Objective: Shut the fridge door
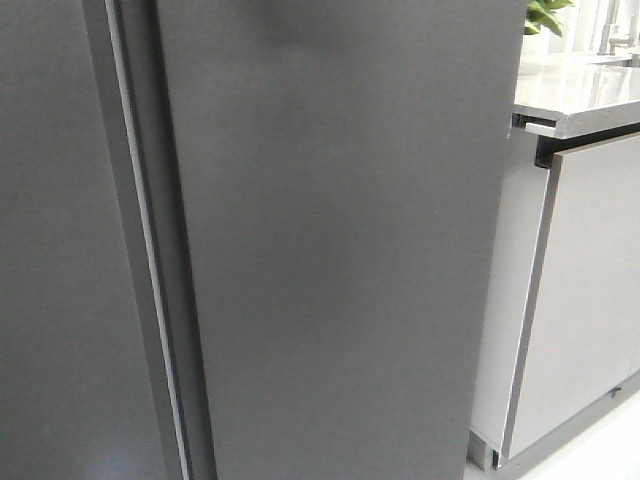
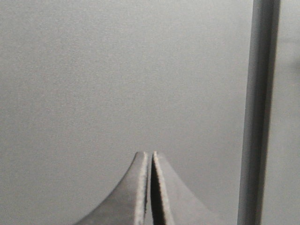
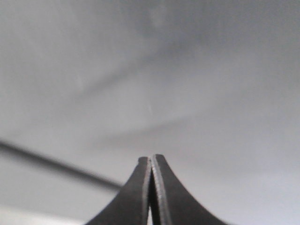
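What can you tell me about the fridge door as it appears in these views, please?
The fridge door fills most of the front view: a tall, flat, matte dark-grey panel with no handle showing. No inner lining or shelves are visible. A narrow vertical seam with a pale strip separates it from the matching panel on the left, and it looks closed or nearly so. Nothing can be seen touching it in that view.

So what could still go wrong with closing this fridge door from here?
1. The fridge door may not be fully latched: a light strip still shows along its seam, so stopping now could leave it ajar.
2. Both grippers, left and right, are shut with tips near grey panels; pushing further could scratch the finish.
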`<action>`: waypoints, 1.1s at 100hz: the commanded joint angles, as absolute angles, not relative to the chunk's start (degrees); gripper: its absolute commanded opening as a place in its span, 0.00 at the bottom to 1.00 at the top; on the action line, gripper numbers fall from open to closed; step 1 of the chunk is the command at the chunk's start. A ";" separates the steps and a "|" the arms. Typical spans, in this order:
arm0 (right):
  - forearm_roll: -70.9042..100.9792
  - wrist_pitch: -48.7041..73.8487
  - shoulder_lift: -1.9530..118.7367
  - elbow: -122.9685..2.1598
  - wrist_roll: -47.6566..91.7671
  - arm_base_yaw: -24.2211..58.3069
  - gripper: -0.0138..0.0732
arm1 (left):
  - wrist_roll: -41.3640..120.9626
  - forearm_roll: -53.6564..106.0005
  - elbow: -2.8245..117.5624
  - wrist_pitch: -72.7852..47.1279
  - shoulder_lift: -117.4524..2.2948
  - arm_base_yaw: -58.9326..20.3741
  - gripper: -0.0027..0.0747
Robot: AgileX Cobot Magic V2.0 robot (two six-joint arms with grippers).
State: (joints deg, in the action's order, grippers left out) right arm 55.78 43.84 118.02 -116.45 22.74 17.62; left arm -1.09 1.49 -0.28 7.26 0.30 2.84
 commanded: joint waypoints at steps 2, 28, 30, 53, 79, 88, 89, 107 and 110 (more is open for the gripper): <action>55.03 44.99 113.51 -118.52 23.36 17.30 0.11 | -1.34 1.72 -2.30 11.44 1.47 2.63 0.01; 37.13 49.80 107.55 -118.42 16.91 17.20 0.11 | -1.34 1.72 -2.30 11.44 1.47 2.63 0.01; 35.57 50.49 106.83 -118.42 16.41 17.20 0.11 | -1.34 1.72 -2.30 11.44 1.47 2.63 0.01; 27.37 48.42 95.20 -109.83 16.18 16.06 0.11 | -1.34 1.72 -2.30 11.44 1.47 2.63 0.01; 23.62 38.22 75.58 -84.95 16.18 8.46 0.11 | -1.34 1.72 -2.30 11.44 1.47 2.63 0.01; 23.50 35.53 68.62 -76.24 16.39 4.74 0.11 | -1.34 1.72 -2.30 11.44 1.47 2.63 0.01; 23.50 35.28 68.07 -75.60 16.39 4.48 0.11 | -1.34 1.72 -2.30 11.44 1.47 2.63 0.01; 20.99 26.42 53.26 -58.95 16.39 1.16 0.11 | -1.34 1.72 -2.30 11.44 1.47 2.63 0.01; 20.83 24.81 50.96 -56.50 16.39 1.16 0.11 | -1.34 1.72 -2.30 11.44 1.47 2.63 0.01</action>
